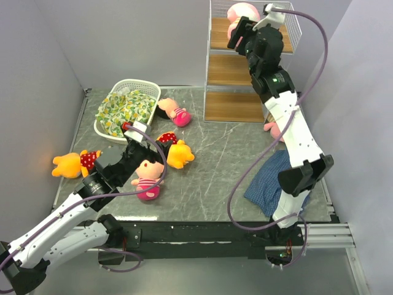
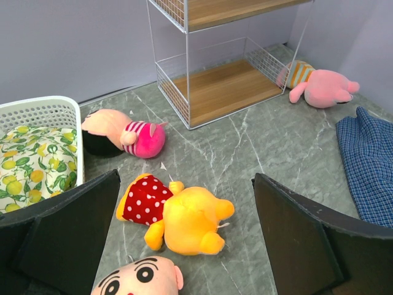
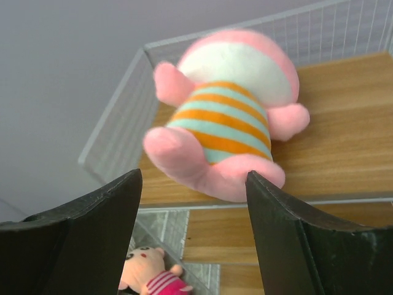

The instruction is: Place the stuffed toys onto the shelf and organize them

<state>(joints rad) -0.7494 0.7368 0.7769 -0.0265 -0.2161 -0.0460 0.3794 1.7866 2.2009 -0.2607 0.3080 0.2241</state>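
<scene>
One piglet is lying on the shelf at the top board's front edge. The right gripper is standing open around it, empty, apparently to free it; the left gripper is hovering wide open, empty.

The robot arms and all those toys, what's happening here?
They're tidying up, filling the shelf. The right gripper is up at the top tier, open, with a striped piglet lying on the board inside its jaws. The left gripper hangs open over a bear in a red dotted shirt on the table. Another piglet, another bear and two dolls also lie on the table, not yet shelved.
</scene>
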